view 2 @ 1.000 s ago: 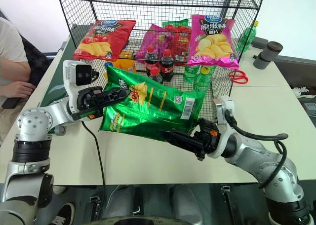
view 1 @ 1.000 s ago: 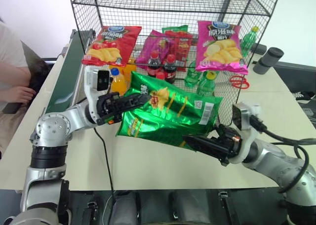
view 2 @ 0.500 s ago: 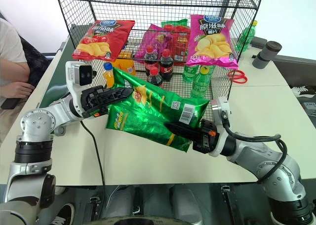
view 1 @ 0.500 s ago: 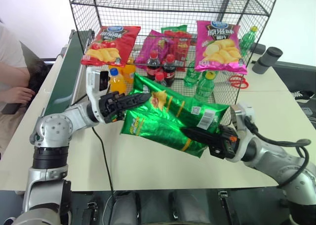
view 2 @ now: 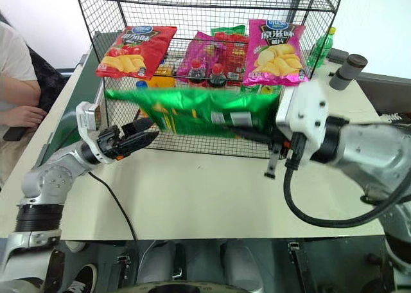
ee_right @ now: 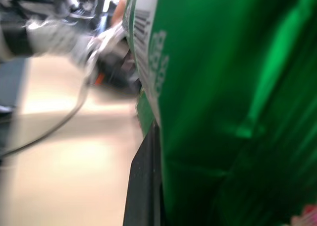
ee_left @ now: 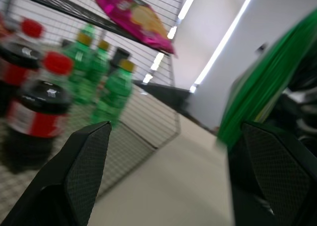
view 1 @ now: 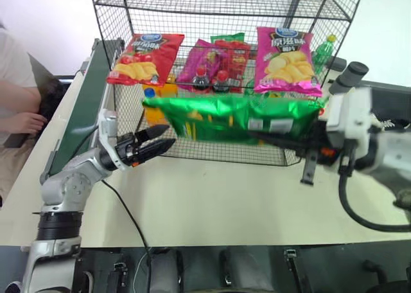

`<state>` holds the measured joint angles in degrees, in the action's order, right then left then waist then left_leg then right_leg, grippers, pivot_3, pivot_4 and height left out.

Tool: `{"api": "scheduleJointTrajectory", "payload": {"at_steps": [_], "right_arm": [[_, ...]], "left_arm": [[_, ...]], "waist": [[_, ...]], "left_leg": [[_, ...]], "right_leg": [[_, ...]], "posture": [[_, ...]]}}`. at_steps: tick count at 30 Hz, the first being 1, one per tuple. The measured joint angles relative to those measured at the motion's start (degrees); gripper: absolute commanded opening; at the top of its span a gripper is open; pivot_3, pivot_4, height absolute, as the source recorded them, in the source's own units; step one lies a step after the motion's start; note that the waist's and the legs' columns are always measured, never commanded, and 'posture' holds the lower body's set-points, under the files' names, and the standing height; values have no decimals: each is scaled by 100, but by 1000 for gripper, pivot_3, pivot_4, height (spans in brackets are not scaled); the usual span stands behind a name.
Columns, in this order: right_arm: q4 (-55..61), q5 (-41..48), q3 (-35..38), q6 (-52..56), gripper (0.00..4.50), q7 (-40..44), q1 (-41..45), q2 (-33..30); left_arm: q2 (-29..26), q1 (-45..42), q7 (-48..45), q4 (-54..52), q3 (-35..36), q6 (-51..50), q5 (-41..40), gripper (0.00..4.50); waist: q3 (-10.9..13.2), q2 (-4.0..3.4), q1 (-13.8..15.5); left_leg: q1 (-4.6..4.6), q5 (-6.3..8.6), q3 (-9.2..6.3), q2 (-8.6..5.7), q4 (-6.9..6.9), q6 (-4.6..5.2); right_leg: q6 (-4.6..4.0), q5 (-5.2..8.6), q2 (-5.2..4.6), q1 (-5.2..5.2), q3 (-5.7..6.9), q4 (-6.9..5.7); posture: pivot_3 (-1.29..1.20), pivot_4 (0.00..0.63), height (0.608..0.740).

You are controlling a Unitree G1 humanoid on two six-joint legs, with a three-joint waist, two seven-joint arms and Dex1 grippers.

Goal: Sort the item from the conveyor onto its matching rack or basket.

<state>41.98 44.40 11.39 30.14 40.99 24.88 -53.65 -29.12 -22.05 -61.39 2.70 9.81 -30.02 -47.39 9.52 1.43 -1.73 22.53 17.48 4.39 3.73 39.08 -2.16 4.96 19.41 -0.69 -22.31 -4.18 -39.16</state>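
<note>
Green crisp bag (view 1: 231, 117) lifted before our wire rack (view 1: 225, 10).
Our right gripper (view 1: 273, 137) grips it; left gripper (view 1: 156, 143) released, fingers spread.

Left gripper (view 1: 154, 140) with fingers spread, right gripper (view 1: 273, 137) with fingers clamped, both arms over the table

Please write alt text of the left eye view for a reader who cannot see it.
The right gripper holds a green crisp bag in the air in front of a black wire rack. The left gripper, its jaws open, is below the bag's left end, apart from it, over a beige table.
</note>
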Motion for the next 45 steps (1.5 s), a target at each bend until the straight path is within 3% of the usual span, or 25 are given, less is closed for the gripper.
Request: {"api": "scheduleJointTrajectory", "payload": {"at_steps": [6,12,20,25,34,45], "right_arm": [[-461,-2736,-970,-1272,0,-811,300,358],[-1025,-5793,-2284,-1397,0,-1945,480,725],[-1921,-7983,-3063,-801,0,-2248,1211,1567],[-2567,-8711,-3282,-674,0,-2387,1643,2184],[-3757,-9186,-3328,27,0,-2459,2027,3202],[-4893,-9734,-3511,1054,0,-3139,2713,4429]], "left_arm": [[350,-170,376,-57,14,1162,766,4471],[563,-55,1117,-340,30,1826,1375,4471],[651,532,1642,-1204,-11,1975,1642,4471],[732,698,1998,-1552,-16,1962,1717,4471],[877,891,2240,-1644,-198,2039,1887,4471],[1184,1287,2570,-2167,-235,2469,2012,4471]], "waist": [[-2,-2,76],[-4,-3,67],[-4,-4,49],[-4,-4,65],[-4,-5,30],[-5,-5,-122]], "left_leg": [[60,-6,16,-1,7,-9],[89,-25,19,5,8,-42],[81,-26,24,5,11,-42],[82,-27,23,4,11,-42],[80,-34,28,5,12,-55],[79,-45,25,4,12,-65]], "right_leg": [[5,-2,-8,-66,-7,-2],[6,-3,-6,-110,-11,-22],[4,-5,-1,-111,-12,-41],[3,-5,1,-110,-10,-42],[3,-5,2,-115,-6,-51],[2,-5,0,-124,-5,-79]], "posture": [[0,150,740],[0,150,740],[0,150,740],[0,150,740],[0,150,740],[0,150,740]]}}
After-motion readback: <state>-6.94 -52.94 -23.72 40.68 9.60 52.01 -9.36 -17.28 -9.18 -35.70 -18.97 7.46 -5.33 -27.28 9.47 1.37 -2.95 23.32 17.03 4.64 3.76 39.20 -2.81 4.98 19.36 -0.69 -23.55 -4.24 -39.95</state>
